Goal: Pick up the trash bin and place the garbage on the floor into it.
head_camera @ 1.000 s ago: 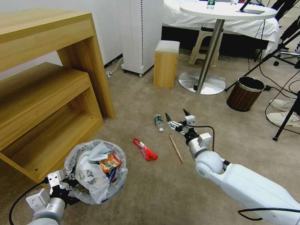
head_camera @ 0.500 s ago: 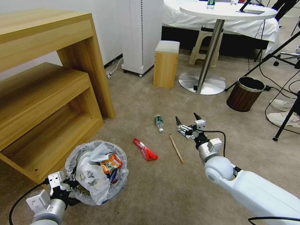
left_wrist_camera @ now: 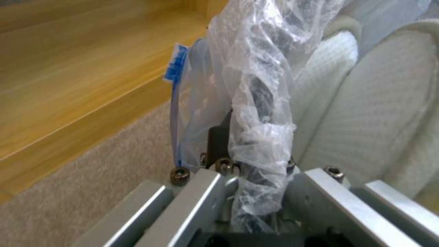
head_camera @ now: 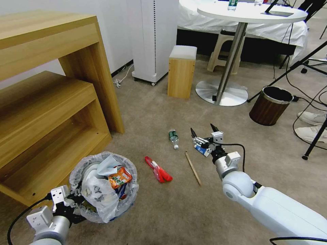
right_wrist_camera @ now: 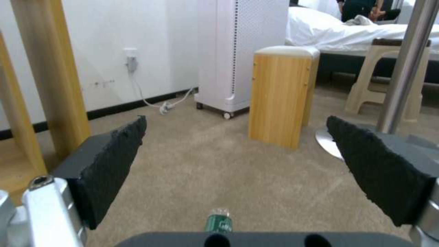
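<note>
On the beige floor (head_camera: 163, 204), beside the wooden shelf unit (head_camera: 51, 112), the stock stands as follows.

Trash bin (head_camera: 104, 185): held at its near rim by the left gripper (head_camera: 69, 200), whose jaws are clamped together on the bunched plastic liner and the dark rim inside it, as the left wrist view confirms. Contents already inside, just beyond those jaws: white slippers (left_wrist_camera: 379, 113), a white-blue plastic bag (head_camera: 97, 195), an orange wrapper (head_camera: 119, 177), pale tissue or paper (head_camera: 107, 163). The bin looks close to full.

Right gripper (head_camera: 202, 131): raised over the carpet, jaws wide apart and holding nothing.

Garbage outstanding, four items:
- small bottle (head_camera: 173, 137), lying just ahead of the open jaws and a little to their left; the right wrist view shows its green label low between the two pads (right_wrist_camera: 114, 161).
- wooden stick (head_camera: 193, 168), lying behind the jaws, alongside the wrist.
- red wrapper (head_camera: 157, 169), farther left of the jaws, between stick and bin.
- small blue-and-white carton, under the right gripper.

Judgement: most pieces collected, four remaining; the carton appears the next target.
</note>
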Controlling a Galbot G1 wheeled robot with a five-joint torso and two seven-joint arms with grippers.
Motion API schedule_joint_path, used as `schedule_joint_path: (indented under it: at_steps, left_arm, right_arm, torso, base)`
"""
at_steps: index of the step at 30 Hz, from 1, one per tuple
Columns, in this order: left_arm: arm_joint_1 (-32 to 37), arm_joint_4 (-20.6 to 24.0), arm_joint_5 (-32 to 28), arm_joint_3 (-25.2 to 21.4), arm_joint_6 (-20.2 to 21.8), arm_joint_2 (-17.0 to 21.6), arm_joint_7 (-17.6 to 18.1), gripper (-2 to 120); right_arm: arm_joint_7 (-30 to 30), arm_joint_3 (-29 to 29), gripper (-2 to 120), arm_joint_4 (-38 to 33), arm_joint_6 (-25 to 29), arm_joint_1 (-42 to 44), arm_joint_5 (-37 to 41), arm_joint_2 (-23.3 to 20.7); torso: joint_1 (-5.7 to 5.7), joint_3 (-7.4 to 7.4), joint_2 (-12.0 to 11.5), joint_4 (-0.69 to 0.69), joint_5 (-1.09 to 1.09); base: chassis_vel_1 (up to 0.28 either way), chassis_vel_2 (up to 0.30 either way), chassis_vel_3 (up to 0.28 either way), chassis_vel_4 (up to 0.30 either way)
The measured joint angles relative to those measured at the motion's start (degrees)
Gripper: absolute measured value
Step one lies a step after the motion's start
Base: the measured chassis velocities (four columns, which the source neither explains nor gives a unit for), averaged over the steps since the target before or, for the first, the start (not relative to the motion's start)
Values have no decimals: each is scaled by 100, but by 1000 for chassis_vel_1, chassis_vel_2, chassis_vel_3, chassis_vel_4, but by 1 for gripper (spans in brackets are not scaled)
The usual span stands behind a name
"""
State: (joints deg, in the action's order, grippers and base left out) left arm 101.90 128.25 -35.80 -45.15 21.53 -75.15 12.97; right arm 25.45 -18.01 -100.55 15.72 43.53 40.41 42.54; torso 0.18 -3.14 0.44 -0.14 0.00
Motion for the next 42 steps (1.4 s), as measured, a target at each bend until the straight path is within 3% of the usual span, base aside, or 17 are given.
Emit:
schedule_joint_path:
  at_steps: [20, 30, 38, 42]
  left_arm:
    - [-4, -19, -54, -43, 5, 13, 14, 0]
    - [-4, -11, -60, -43, 27, 7, 30, 0]
    - [-10, -10, -86, -69, 57, 19, 33, 0]
    - [-18, -15, -85, -65, 58, -17, 33, 0]
  right_arm:
    - [-53, -146, 100, 164, 80, -153, -119, 164]
    - [-443, -224, 100, 310, 344, -213, -122, 122]
    - [-686, -557, 100, 422, -12, -444, 248, -62]
    - [-629, -884, 100, 494, -265, -612, 902, -50]
  torso:
    - [0, 1, 0, 0, 0]
    - [0, 1, 0, 0, 1]
    - [0, 1, 0, 0, 0]
    - [0, 1, 0, 0, 0]
  base:
    - [-40, 39, 43, -43]
    - [-22, 27, 25, -25]
    - [0, 0, 0, 0]
    - [0, 0, 0, 0]
